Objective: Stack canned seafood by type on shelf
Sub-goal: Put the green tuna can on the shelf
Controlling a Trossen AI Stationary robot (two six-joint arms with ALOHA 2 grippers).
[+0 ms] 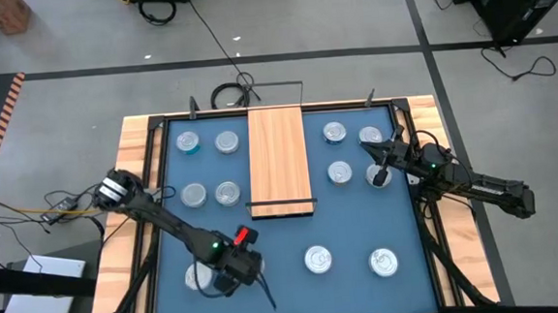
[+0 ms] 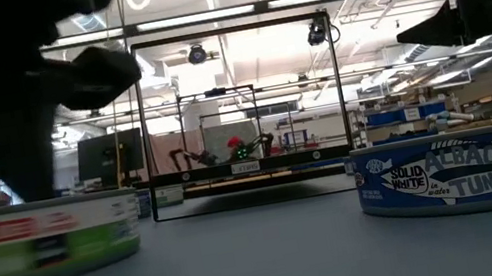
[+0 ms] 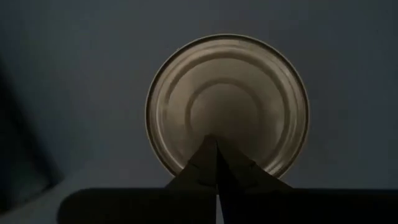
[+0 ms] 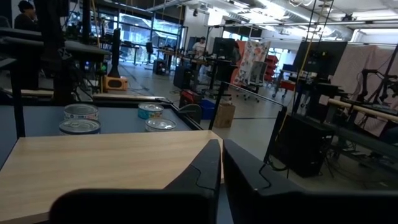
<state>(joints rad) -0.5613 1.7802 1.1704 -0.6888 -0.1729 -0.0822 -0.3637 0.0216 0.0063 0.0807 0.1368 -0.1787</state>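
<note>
Low view: nearest tin (image 2: 41, 242) blurred (label unreadable)

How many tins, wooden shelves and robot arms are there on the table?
Tins: 12 in view
Wooden shelf: 1
Robot arms: 2
Total: 15

Tins (image 1: 317, 260) flank shelf (image 1: 279, 159); arms outside

Silver-topped tins (image 1: 226, 142) are lying flat, scattered on both sides of the bare light-wood shelf (image 1: 278, 161), none stacked.
</note>
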